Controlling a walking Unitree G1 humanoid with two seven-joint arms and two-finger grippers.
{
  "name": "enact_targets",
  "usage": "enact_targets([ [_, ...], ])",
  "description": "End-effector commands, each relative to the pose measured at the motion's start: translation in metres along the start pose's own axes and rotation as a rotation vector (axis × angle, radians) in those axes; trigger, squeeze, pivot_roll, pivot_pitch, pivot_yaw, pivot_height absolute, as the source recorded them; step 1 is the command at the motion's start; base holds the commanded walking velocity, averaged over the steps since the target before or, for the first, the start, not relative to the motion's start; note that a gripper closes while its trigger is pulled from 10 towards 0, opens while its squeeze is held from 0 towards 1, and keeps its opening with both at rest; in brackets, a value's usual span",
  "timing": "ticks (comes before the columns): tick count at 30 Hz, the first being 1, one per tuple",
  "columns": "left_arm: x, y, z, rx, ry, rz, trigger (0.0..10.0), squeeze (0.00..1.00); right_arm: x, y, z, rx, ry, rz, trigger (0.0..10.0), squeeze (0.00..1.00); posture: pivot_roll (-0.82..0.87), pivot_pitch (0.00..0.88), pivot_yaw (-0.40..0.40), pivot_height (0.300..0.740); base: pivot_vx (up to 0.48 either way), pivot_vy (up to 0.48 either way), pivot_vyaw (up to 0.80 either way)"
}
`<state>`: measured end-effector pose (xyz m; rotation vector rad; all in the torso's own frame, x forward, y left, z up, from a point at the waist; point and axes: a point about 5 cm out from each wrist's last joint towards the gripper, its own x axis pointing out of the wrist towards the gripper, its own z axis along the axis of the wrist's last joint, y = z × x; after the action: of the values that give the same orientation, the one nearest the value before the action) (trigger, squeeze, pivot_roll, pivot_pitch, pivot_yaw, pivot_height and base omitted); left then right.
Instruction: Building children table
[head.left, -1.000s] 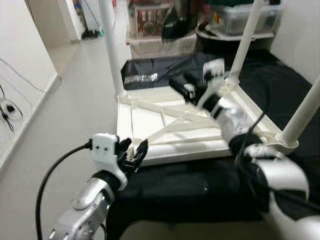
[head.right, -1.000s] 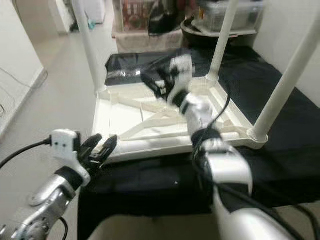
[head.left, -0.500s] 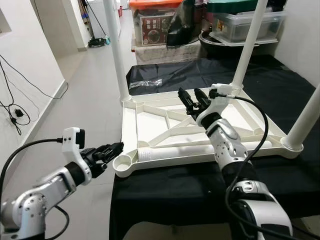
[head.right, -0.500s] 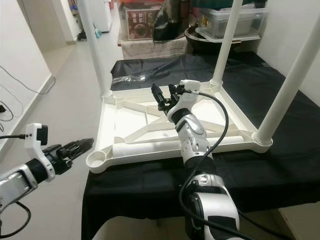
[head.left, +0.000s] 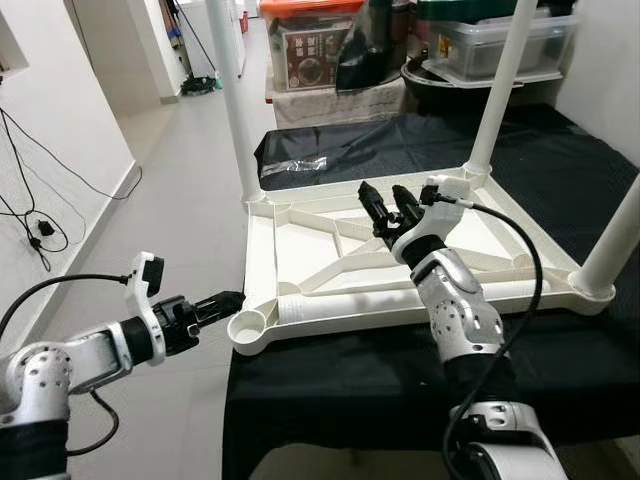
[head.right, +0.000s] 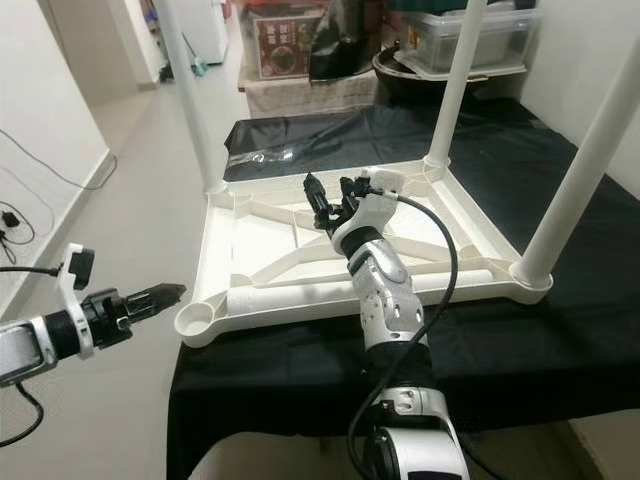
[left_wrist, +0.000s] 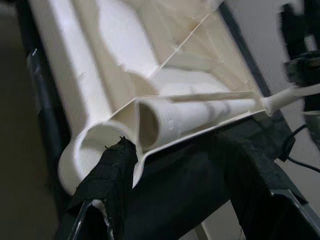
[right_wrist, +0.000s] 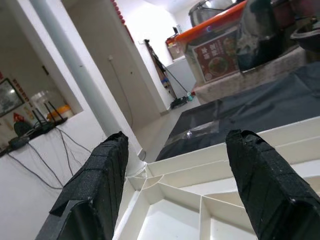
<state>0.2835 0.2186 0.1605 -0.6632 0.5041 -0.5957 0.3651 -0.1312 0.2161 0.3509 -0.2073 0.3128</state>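
I am seeing my left gripper (head.left: 236, 298) hanging out at 9 o'clock over the floor (head.left: 190, 190), its fingers wide apart and aiming at the empty socket (head.left: 246, 327) on the near left corner of the table (head.left: 300, 250); in the left wrist view one fingertip (left_wrist: 116, 159) is sitting just beside that socket's rim, and I cannot tell if it is touching. The table is lying upside down on a black cloth (head.left: 330, 375), top face down, ribs up. The loose leg (head.left: 345, 303) is lying flat inside the near rail, its long axis running 9 to 3 o'clock, its hollow end facing the socket. My right gripper (head.left: 386, 200) is hovering over the middle ribs, fingers spread wide, holding nothing, pointing toward 11 o'clock. Three fitted legs are standing upright: near right (head.left: 618, 235), far left (head.left: 232, 95) and far right (head.left: 497, 85). Open floor is lying all along the left edge; boxes (head.left: 312, 45) and bins (head.left: 500, 40) are crowding 12 o'clock beyond the cloth.
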Motion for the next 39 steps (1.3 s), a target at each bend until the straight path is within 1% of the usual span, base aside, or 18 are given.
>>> enact_targets([
  [1, -0.003, 0.005, 0.000, -0.006, 0.030, 0.025, 10.0, 0.00, -0.001, 0.005, -0.003, 0.010, 0.019, 0.010, 10.0, 0.00, -0.03, 0.098, 0.101, 0.740, 0.000, 0.000, 0.00],
  [2, -0.004, 0.006, 0.000, -0.018, 0.038, 0.016, 10.0, 0.00, -0.004, 0.006, -0.002, 0.008, 0.024, 0.004, 10.0, 0.00, -0.03, 0.115, 0.116, 0.740, 0.000, 0.000, 0.00],
  [5, -0.002, 0.007, 0.000, -0.043, 0.046, -0.006, 10.0, 0.00, -0.007, 0.006, -0.001, 0.009, 0.032, -0.004, 10.0, 0.00, -0.03, 0.124, 0.124, 0.740, 0.000, 0.000, 0.00],
  [6, 0.000, 0.007, 0.001, -0.062, 0.045, -0.026, 10.0, 0.00, -0.009, 0.007, 0.000, 0.013, 0.036, -0.009, 10.0, 0.00, -0.03, 0.135, 0.130, 0.740, 0.000, 0.000, 0.00],
  [7, 0.000, 0.007, 0.001, -0.062, 0.045, -0.026, 10.0, 0.00, -0.009, 0.007, 0.000, 0.013, 0.036, -0.009, 10.0, 0.00, -0.03, 0.135, 0.130, 0.740, 0.000, 0.000, 0.00],
  [9, 0.005, 0.007, 0.004, -0.090, 0.037, -0.074, 10.0, 0.00, -0.012, 0.009, 0.001, 0.018, 0.043, -0.013, 10.0, 0.00, -0.03, 0.146, 0.134, 0.740, 0.000, 0.000, 0.00],
  [11, 0.006, 0.006, 0.006, -0.100, 0.033, -0.093, 10.0, 0.00, -0.013, 0.010, 0.002, 0.017, 0.045, -0.014, 10.0, 0.00, -0.03, 0.151, 0.139, 0.740, 0.000, 0.000, 0.00],
  [13, 0.012, 0.006, 0.009, -0.104, 0.044, -0.117, 10.0, 0.00, -0.015, 0.012, 0.004, 0.018, 0.050, -0.014, 10.0, 0.00, -0.03, 0.153, 0.140, 0.740, 0.000, 0.000, 0.00],
  [14, 0.012, 0.006, 0.009, -0.104, 0.044, -0.117, 10.0, 0.00, -0.015, 0.012, 0.004, 0.018, 0.050, -0.014, 10.0, 0.00, -0.03, 0.153, 0.140, 0.740, 0.000, 0.000, 0.00],
  [15, 0.016, 0.006, 0.009, -0.112, 0.042, -0.127, 10.0, 0.00, -0.015, 0.012, 0.004, 0.020, 0.050, -0.016, 10.0, 0.00, -0.03, 0.155, 0.142, 0.740, 0.000, 0.000, 0.00],
  [18, 0.020, 0.006, 0.009, -0.120, 0.041, -0.136, 10.0, 0.00, -0.016, 0.012, 0.005, 0.021, 0.051, -0.018, 10.0, 0.00, -0.04, 0.155, 0.145, 0.740, 0.000, 0.000, 0.00],
  [22, 0.028, 0.006, 0.007, -0.138, 0.051, -0.150, 10.0, 0.00, -0.016, 0.012, 0.008, 0.023, 0.055, -0.024, 10.0, 0.00, -0.04, 0.155, 0.145, 0.740, 0.000, 0.000, 0.00],
  [24, 0.034, 0.004, 0.003, -0.150, 0.085, -0.169, 10.0, 0.00, -0.017, 0.011, 0.010, 0.022, 0.056, -0.033, 10.0, 0.00, -0.04, 0.158, 0.142, 0.740, 0.000, 0.000, 0.00],
  [26, 0.036, 0.003, 0.000, -0.149, 0.104, -0.174, 10.0, 0.00, -0.017, 0.009, 0.011, 0.023, 0.055, -0.040, 10.0, 0.00, -0.04, 0.158, 0.142, 0.740, 0.000, 0.000, 0.00],
  [27, 0.036, 0.003, 0.000, -0.149, 0.104, -0.174, 10.0, 0.00, -0.017, 0.009, 0.011, 0.023, 0.055, -0.040, 10.0, 0.00, -0.04, 0.158, 0.142, 0.740, 0.000, 0.000, 0.00],
  [28, 0.037, 0.003, -0.004, -0.153, 0.134, -0.174, 10.0, 0.00, -0.018, 0.008, 0.012, 0.024, 0.057, -0.048, 10.0, 0.00, -0.04, 0.161, 0.143, 0.740, 0.000, 0.000, 0.00],
  [29, 0.037, 0.004, -0.004, -0.156, 0.142, -0.172, 10.0, 0.00, -0.018, 0.008, 0.012, 0.024, 0.058, -0.050, 10.0, 0.00, -0.04, 0.161, 0.143, 0.740, 0.000, 0.000, 0.00],
  [39, 0.037, 0.011, -0.003, -0.155, 0.152, -0.143, 10.0, 0.00, -0.019, 0.008, 0.011, 0.023, 0.065, -0.059, 10.0, 0.00, -0.04, 0.164, 0.143, 0.740, 0.000, 0.000, 0.00],
])
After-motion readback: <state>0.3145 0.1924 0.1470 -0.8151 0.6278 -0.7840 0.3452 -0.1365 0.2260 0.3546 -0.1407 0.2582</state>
